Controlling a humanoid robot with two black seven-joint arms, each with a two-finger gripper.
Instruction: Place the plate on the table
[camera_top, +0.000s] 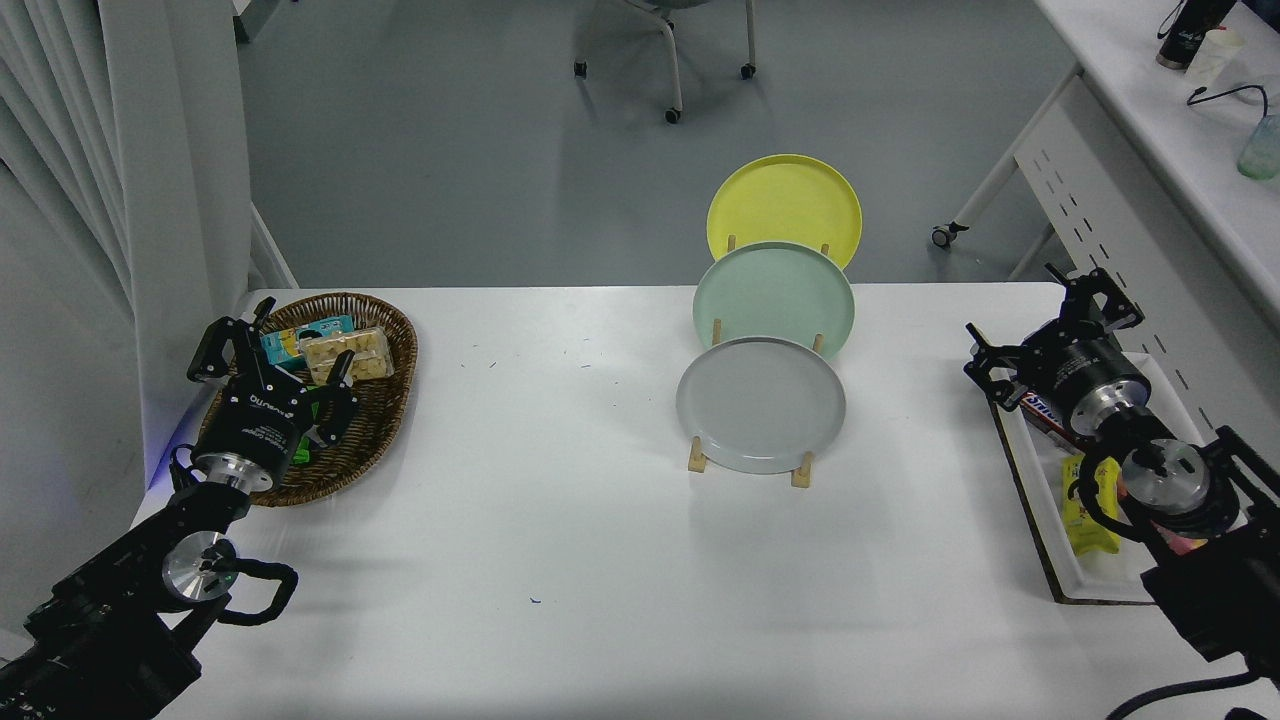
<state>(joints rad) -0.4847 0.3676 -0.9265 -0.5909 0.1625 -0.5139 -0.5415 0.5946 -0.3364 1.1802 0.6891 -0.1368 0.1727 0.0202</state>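
The light grey plate (760, 404) stands upright in the front slot of a wooden rack (748, 462) on the white table (560, 560), right of centre. Behind it in the same rack stand a mint green plate (773, 292) and a yellow plate (785, 205). My right gripper (1050, 325) is open and empty at the right edge of the table, well to the right of the grey plate. My left gripper (275, 350) is open and parked at the lower left over a wicker basket.
The wicker basket (385, 330) with snack packs sits at the table's left. A white tray (1050, 540) with snack packets lies at the right edge under my right arm. A side desk (1150, 130) stands at the far right, a wheeled chair (670, 60) beyond.
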